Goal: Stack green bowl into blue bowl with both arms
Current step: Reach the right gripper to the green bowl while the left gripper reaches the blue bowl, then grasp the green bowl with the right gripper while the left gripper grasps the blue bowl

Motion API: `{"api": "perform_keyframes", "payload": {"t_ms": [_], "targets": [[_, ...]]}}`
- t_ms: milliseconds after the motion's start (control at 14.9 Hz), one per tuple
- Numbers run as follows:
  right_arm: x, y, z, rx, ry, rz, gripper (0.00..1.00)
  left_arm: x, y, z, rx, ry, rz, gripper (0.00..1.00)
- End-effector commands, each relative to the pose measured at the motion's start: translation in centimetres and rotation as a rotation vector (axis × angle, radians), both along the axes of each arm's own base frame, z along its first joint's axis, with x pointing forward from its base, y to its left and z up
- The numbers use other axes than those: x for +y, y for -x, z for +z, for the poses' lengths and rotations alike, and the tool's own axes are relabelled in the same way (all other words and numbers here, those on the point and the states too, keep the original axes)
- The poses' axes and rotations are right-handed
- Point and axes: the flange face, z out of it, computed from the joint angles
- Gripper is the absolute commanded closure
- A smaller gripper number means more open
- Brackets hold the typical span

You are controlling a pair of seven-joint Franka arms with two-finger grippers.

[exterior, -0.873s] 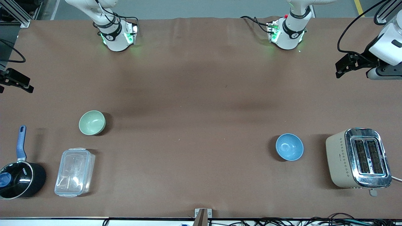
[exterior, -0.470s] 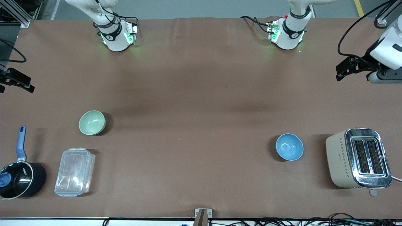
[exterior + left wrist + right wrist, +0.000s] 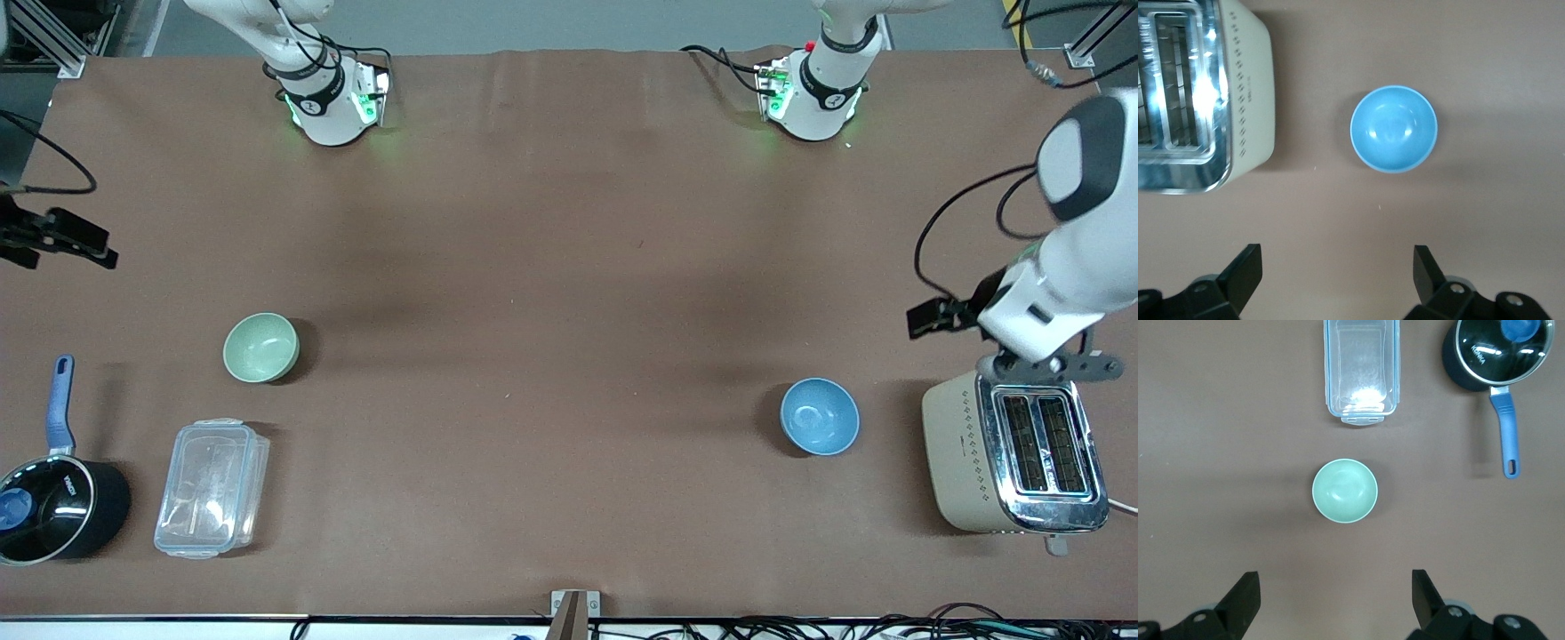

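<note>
My left claw [image 3: 1337, 280] is hanging in the air with its fingers [image 3: 1245, 270] spread wide and nothing between them. It is hovering over bare brown table [image 3: 569, 267], at the left arm's end, just beside the toaster [image 3: 1013, 449]. From the front camera the wrist is covering most of the claw, so the open gap is showing only in the left wrist view. The blue bowl [image 3: 820, 416] is sitting upright on the table, beside the toaster but apart from it, toward the middle of the table. In the left wrist view the blue bowl [image 3: 1393, 128] is lying clear of my fingertips, and the toaster [image 3: 1205, 93] is showing its chrome slots.

My right claw [image 3: 1335, 600] is also spread wide and empty, its fingers [image 3: 1245, 593] framing bare table. It is hovering at the right arm's end, at the very edge of the front view. The green bowl [image 3: 260, 348] is standing upright on the table, well apart from the blue one. A clear plastic box [image 3: 211, 488] is lying nearer to the front camera than the green bowl, and a black saucepan [image 3: 55, 507] with a blue handle is sitting beside that box, closer to the table's end.
</note>
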Motion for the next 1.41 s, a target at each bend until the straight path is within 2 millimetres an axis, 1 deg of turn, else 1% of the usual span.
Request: {"api": "perform_keyframes", "payload": {"t_ms": [0, 67, 134, 269, 336, 403, 470, 537, 604, 672, 739, 806, 873, 1007, 1075, 1142, 1209, 1276, 1343], "targets": [[-0.6, 1.0, -8.5, 0.015, -0.004, -0.009, 0.0, 0.2, -1.8, -4.7, -0.003, 0.012, -0.012, 0.0], [-0.6, 1.5, -11.6, 0.015, -0.004, -0.011, 0.0, 0.1, -2.0, -6.2, -0.01, 0.014, -0.01, 0.0], [-0.7, 2.0, -14.2, 0.006, -0.002, -0.009, 0.0, 0.1, -2.2, -8.4, -0.012, 0.017, -0.011, 0.0], [-0.5, 3.7, -19.9, -0.017, 0.007, -0.001, 0.0, 0.2, -2.3, -11.6, -0.021, 0.02, 0.001, 0.0], [-0.4, 4.6, -22.3, -0.049, 0.012, 0.001, 0.0, 0.3, -2.3, -13.1, -0.024, 0.021, 0.004, 0.0], [-0.5, 5.1, -24.8, -0.068, 0.013, 0.003, 0.0, 0.4, -2.4, -14.7, -0.016, 0.023, 0.005, 0.0], [-0.6, 5.5, -27.7, -0.069, 0.012, 0.018, 0.0, 1.0, -2.7, -16.2, -0.018, 0.026, 0.015, 0.0], [-1.1, 5.8, -30.1, -0.078, 0.013, 0.024, 0.0, 1.5, -3.1, -17.5, -0.025, 0.027, 0.022, 0.0], [-1.5, 6.0, -32.3, -0.086, 0.014, 0.032, 0.0, 1.5, -3.3, -18.6, -0.032, 0.028, 0.02, 0.02], [-2.1, 6.1, -33.8, -0.096, 0.016, 0.051, 0.0, 1.5, -3.4, -19.8, -0.035, 0.029, 0.02, 0.06], [-3.0, 6.2, -34.9, -0.102, 0.018, 0.054, 0.0, 1.3, -3.6, -21.0, -0.042, 0.032, 0.019, 0.1], [-3.4, 6.4, -35.7, -0.105, 0.018, 0.055, 0.0, 1.3, -3.7, -22.2, -0.041, 0.035, 0.019, 0.15], [-3.4, 6.6, -36.5, -0.103, 0.018, 0.058, 0.0, 1.3, -3.8, -22.9, -0.042, 0.036, 0.02, 0.19], [-3.0, 7.8, -37.6, -0.097, 0.015, 0.058, 0.0, 1.2, -3.9, -24.7, -0.043, 0.042, 0.022, 0.26], [-2.9, 8.2, -38.2, -0.102, 0.016, 0.058, 0.0, 1.1, -4.0, -25.2, -0.046, 0.043, 0.021, 0.32], [-3.1, 8.3, -38.7, -0.108, 0.017, 0.055, 0.0, 1.1, -3.9, -25.7, -0.04, 0.043, 0.021, 0.41], [-3.4, 8.4, -39.0, -0.11, 0.017, 0.048, 0.11, 1.0, -3.9, -25.9, -0.039, 0.043, 0.02, 0.51], [-3.8, 8.4, -38.9, -0.111, 0.018, 0.04, 0.31, 1.0, -3.8, -26.4, -0.031, 0.046, 0.024, 0.58], [-4.0, 8.3, -39.0, -0.111, 0.018, 0.036, 0.67, 0.9, -3.8, -26.6, -0.027, 0.051, 0.028, 0.67]]}}
